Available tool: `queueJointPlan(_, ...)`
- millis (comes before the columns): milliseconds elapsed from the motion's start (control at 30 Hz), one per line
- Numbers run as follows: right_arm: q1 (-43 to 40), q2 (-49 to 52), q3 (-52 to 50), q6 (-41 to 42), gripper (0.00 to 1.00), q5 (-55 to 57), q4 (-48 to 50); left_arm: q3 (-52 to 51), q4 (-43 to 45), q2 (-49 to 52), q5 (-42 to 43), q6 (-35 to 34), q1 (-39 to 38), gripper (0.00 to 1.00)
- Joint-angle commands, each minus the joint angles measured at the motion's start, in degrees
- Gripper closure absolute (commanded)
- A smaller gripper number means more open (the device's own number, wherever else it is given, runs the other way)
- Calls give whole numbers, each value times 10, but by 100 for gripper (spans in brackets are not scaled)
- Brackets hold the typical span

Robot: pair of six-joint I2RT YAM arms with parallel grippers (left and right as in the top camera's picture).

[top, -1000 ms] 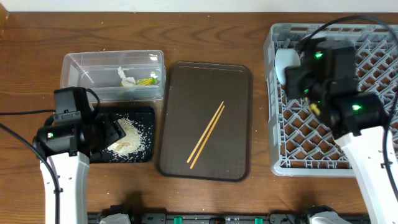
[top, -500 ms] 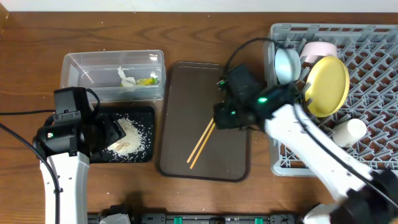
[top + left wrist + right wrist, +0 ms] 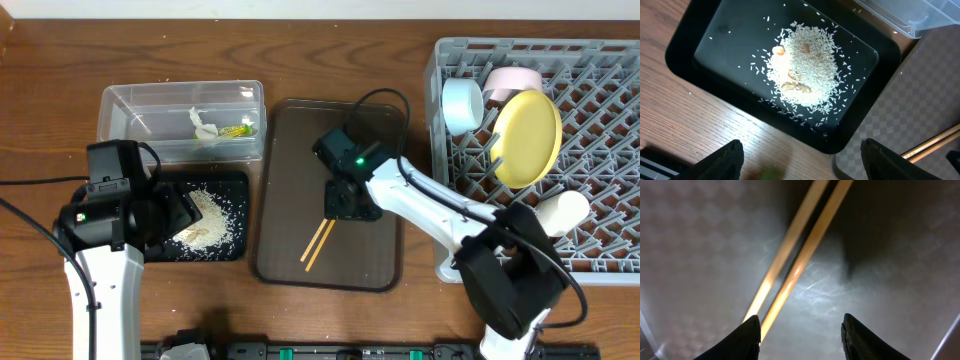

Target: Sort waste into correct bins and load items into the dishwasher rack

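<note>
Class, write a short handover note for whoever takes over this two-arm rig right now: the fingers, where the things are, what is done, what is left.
Left gripper: fingers open and empty, above the black tray that holds the rice.
Right gripper: fingers open, low over the chopsticks on the brown tray; not gripped yet.
Done: tissue and wrapper are in the clear tub. Plate, blue bowl, pale bowl and cup are in the rack.
Left: grip the chopsticks and put them in the rack.
</note>
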Motion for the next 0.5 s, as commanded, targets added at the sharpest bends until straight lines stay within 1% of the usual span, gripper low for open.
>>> queueJointPlan(0, 5, 21, -4, 17, 49, 19, 8, -3, -1, -1, -5, -3, 3, 22)
queueJointPlan(233, 5, 43, -4, 16, 50, 25, 19, -3, -1, -1, -5, -3, 3, 22)
queueJointPlan(467, 5, 43, -4, 16, 54, 52, 13, -3, -1, -1, -5, -3, 3, 22)
